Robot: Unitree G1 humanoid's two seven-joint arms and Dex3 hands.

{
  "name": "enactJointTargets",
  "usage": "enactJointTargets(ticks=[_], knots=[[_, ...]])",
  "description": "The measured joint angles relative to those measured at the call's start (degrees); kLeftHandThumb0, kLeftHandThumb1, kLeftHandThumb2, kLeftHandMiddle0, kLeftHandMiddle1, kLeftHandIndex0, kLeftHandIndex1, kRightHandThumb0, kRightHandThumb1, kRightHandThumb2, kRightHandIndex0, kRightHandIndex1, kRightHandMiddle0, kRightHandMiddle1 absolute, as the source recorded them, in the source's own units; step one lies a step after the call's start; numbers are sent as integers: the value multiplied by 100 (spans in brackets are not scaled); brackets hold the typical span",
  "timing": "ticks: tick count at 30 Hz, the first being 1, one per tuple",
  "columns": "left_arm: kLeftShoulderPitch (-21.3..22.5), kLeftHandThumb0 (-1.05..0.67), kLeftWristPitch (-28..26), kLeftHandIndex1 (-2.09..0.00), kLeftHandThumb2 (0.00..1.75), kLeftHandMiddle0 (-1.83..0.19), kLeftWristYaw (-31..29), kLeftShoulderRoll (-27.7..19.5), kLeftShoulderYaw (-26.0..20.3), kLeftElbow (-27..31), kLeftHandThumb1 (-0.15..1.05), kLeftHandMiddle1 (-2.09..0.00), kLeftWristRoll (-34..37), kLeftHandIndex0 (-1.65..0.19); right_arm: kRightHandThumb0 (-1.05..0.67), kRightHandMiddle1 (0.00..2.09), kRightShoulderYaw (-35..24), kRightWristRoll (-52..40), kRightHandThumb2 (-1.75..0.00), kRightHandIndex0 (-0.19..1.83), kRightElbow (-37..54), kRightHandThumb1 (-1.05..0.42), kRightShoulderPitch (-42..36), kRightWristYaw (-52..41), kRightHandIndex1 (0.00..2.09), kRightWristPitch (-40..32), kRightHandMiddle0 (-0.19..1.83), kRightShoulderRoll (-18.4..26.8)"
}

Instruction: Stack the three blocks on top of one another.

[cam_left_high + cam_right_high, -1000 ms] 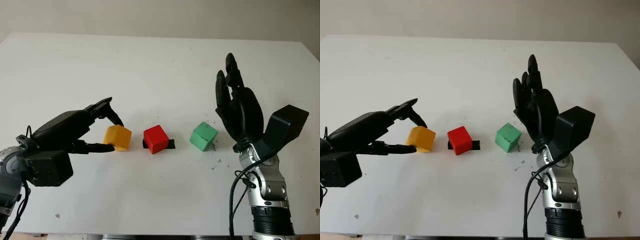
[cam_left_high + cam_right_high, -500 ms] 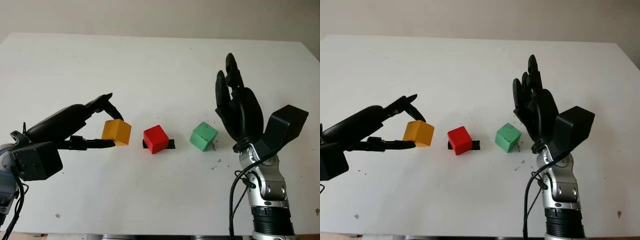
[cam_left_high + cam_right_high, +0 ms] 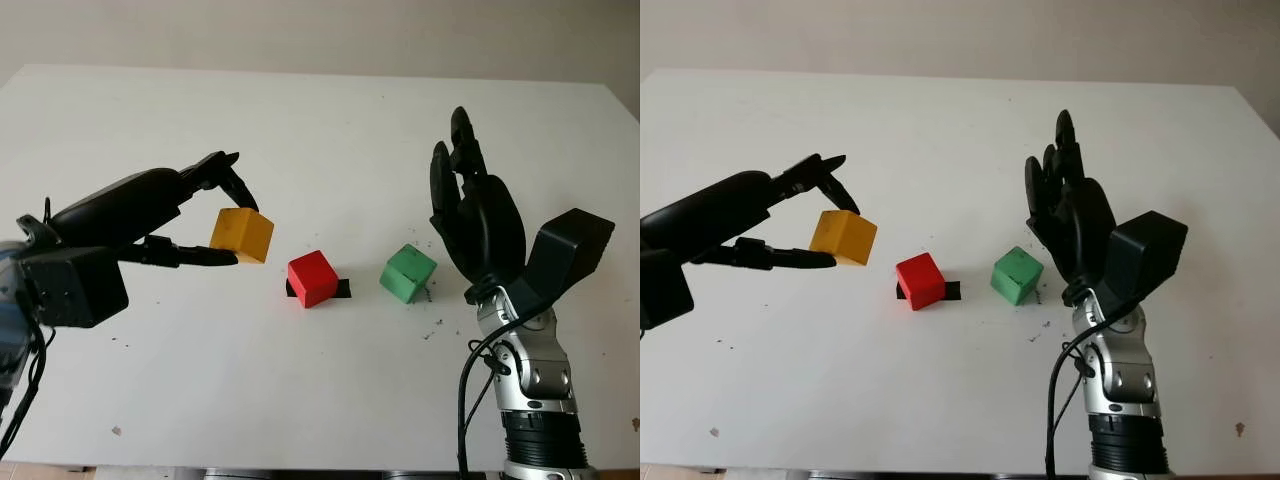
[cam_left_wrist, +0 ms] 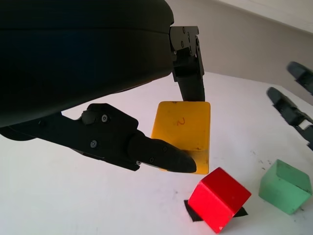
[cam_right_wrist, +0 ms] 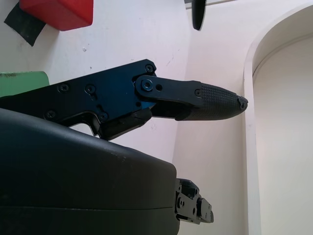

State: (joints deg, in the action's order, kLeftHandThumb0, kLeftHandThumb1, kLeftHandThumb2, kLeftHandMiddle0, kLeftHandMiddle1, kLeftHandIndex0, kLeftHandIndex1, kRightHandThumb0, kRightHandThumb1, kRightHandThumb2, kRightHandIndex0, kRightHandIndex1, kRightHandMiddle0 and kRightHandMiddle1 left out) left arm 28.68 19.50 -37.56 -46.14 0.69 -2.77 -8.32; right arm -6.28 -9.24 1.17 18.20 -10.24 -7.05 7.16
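Counting three blocks: left hand grips yellow block.

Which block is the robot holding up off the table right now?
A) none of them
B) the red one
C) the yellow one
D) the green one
C: the left hand pinches the yellow block in the air, while the red block and green block sit on the table.

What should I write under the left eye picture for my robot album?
Left hand lifts the yellow block beside the red block and green block; right hand waits open.
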Motion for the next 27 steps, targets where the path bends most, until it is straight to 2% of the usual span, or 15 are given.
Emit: enactJointTargets(ticks=[5,8,18,23,27], knots=[[909,-36,366,-138,7,-13,-250,36,439,-520,103,-7,-331,-30,-74,1,25,6,-51,-19,-4,-105,15,37,0,1,-19,-12],[1227,-38,601,-143,6,-14,-261,144,623,-786,102,-6,-488,-32,-73,1,46,18,-53,-19,-4,-105,19,49,0,2,-19,-15],[1989,-38,1720,-139,5,-15,-242,519,1249,-1710,102,-5,-1110,-39,-73,0,92,23,-53,-19,-7,-105,23,66,0,6,-19,-14],[2274,-38,1813,-138,5,-13,-452,594,1490,-1763,101,-5,-1285,-39,-72,0,99,27,-54,-19,-7,-105,23,83,0,8,-19,-16],[2335,-40,1973,-135,6,-14,-434,659,1561,-1848,102,-5,-1339,-38,-73,1,100,21,-52,-19,-7,-105,23,121,0,12,-19,-46]])
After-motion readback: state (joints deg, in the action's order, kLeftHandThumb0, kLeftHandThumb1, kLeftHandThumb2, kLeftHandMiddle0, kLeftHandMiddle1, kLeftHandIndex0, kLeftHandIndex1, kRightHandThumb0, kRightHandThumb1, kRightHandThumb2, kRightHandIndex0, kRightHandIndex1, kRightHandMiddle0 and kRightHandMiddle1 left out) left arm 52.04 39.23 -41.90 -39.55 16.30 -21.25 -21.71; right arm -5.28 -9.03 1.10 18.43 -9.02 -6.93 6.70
